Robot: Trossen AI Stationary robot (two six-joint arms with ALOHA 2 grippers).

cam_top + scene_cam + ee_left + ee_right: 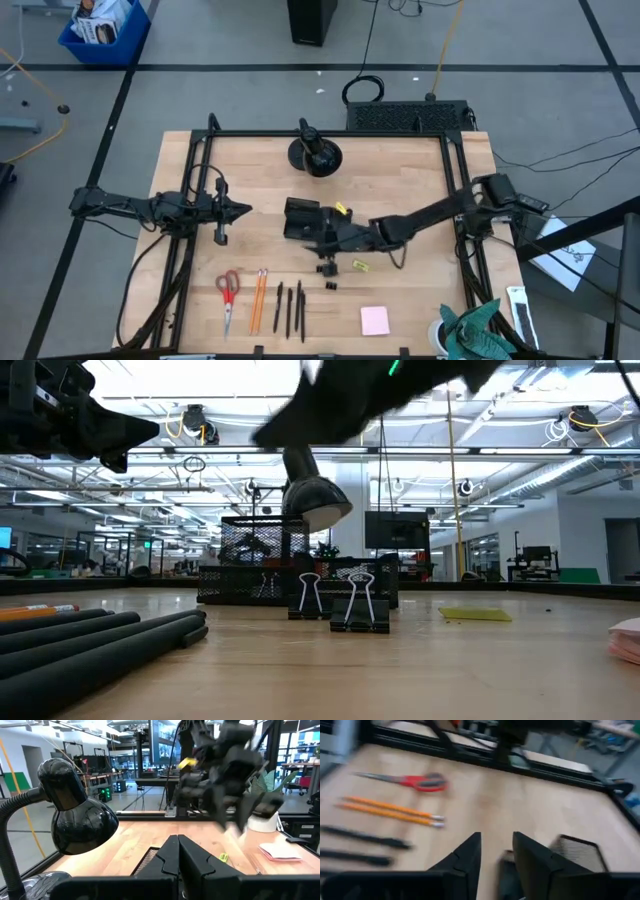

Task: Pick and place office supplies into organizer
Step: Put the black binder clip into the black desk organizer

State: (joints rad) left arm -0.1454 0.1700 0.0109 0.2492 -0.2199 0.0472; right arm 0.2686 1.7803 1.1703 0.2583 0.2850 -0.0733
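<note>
The small black binder clips stand on the wooden surface just in front of the small black mesh organizer tray, two of them upright with their wire loops raised in the low view. I judge them light, stiff and springy, with slick wire handles, so I would pinch one across its folded black body or grip both loops together; a hold on one loop alone would likely let it swing. Near them lies a tiny yellow item, flat and light, probably hard to lift off the wood. Further toward the front edge lie the red-handled scissors, two orange pencils and four black pens, all rigid and thin; I would take each near its middle so it does not tip. The pink square sticky-note pad sits apart to the side, soft-edged, best taken by opposite sides. My right hand hovers beside the tray over the clips, fingers parted a little and holding nothing. My left hand waits well apart at the surface's left side, fingers pressed together and empty, near the black desk lamp.
</note>
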